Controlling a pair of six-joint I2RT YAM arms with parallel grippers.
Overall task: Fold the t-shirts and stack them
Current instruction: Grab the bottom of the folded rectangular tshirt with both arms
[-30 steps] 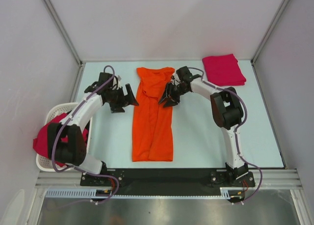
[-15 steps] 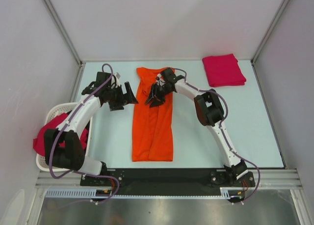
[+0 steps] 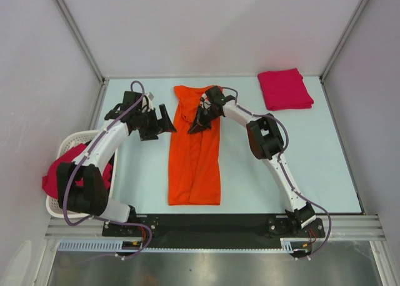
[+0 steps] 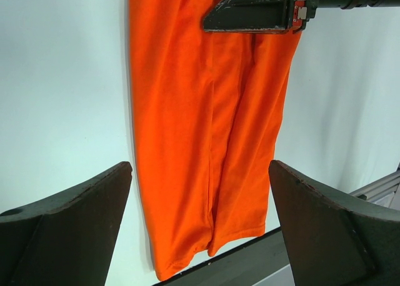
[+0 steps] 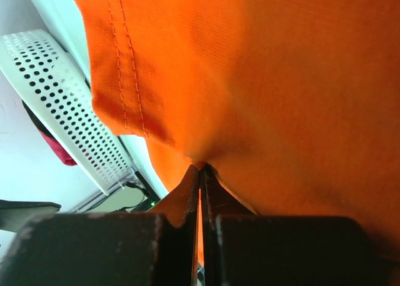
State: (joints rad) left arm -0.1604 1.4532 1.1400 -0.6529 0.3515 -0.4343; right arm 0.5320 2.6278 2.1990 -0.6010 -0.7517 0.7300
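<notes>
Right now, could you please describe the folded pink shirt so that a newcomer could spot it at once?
Look at the pale blue table, then at its far right corner. A crimson-pink shirt lies there, folded into a flat, neat rectangle. Unlike the long orange shirt in the middle and the rumpled pink heap in the white basket at the left, it is tidy and lies alone.

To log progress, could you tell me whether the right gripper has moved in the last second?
Yes. The right gripper moved leftward onto the orange t-shirt, farther from the folded pink t-shirt.
</notes>
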